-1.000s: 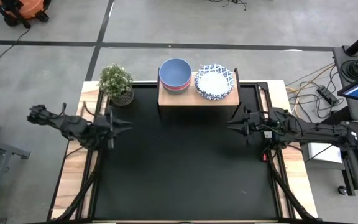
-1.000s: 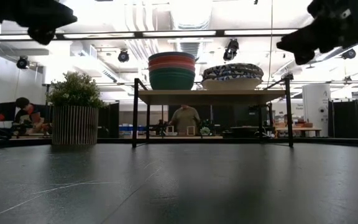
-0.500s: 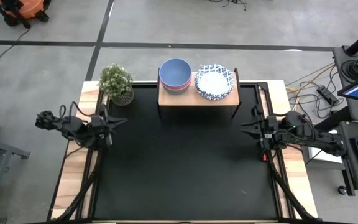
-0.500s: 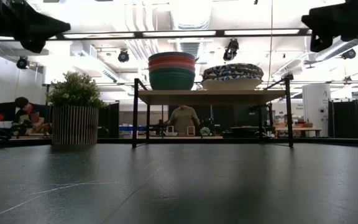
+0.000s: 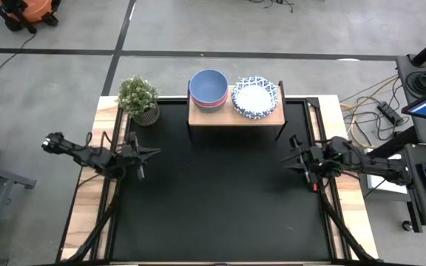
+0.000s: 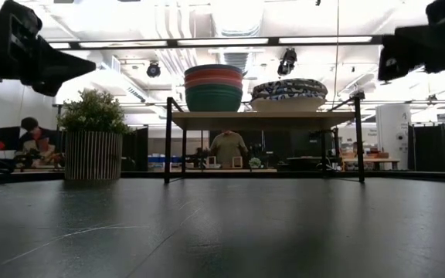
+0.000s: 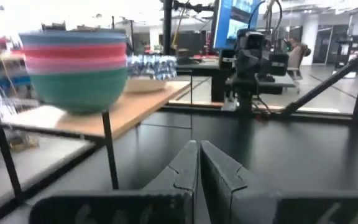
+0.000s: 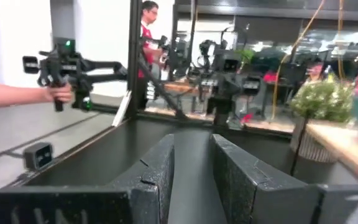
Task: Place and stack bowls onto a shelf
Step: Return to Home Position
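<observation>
The shelf stands at the table's far edge on thin black legs. On its wood top, a stack of plain bowls with a blue one uppermost sits on the left, and a stack of white blue-patterned bowls sits on the right. Both stacks show in the low view. My left gripper hovers shut and empty over the table's left side. My right gripper hovers over the right side, empty, its fingers a little apart.
A potted plant stands at the far left corner beside the shelf. The black mat lies bare between the arms. A person stands in the room beyond the table. Monitors and cables are off the table's right edge.
My right gripper has drawn back toward the table's right edge and a little toward the near edge. My left gripper has come down and slightly toward the near edge. The bowls and the shelf have stayed still.
</observation>
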